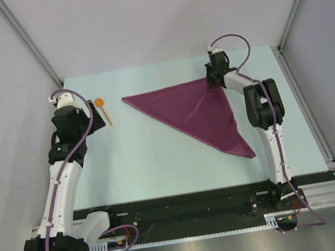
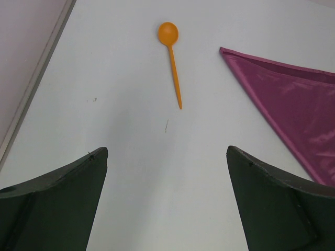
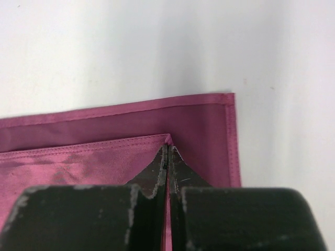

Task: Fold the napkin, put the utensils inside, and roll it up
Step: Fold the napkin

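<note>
- At the far right of the tabletop (image 1: 161, 165), the right claw (image 3: 167, 157) is pressed together on the napkin (image 1: 197, 111), pinching the corner of its upper layer.
- The napkin lies as a triangle across the middle and right of the tabletop. One long edge runs leftward from the pinch, and one point reaches toward the near side.
- In the right wrist view, the pinched upper corner sits short of the lower layer's corner. A band of the lower layer shows beyond it on the far and right sides.
- The step in hand is judged to be finishing the fold, with the layers not yet matched.
- To do it well, carry the pinched corner low and outward until the two hems meet. Pull gently, so that the lower layer is not dragged along.
- Release only once the corner lies flat, then lift straight up. Cloth this thin and glossy may cling to the claw or slide.
- The left claw (image 2: 166, 151) is spread and holds nothing, poised over bare tabletop.
- The orange spoon (image 2: 172, 63) lies just ahead of it, bowl away from the claw and apart from the napkin's left point. No other utensil is in view.
- The spoon is best left alone until the fold is settled. It can then be laid within the triangle, along the intended line of the roll.
</note>
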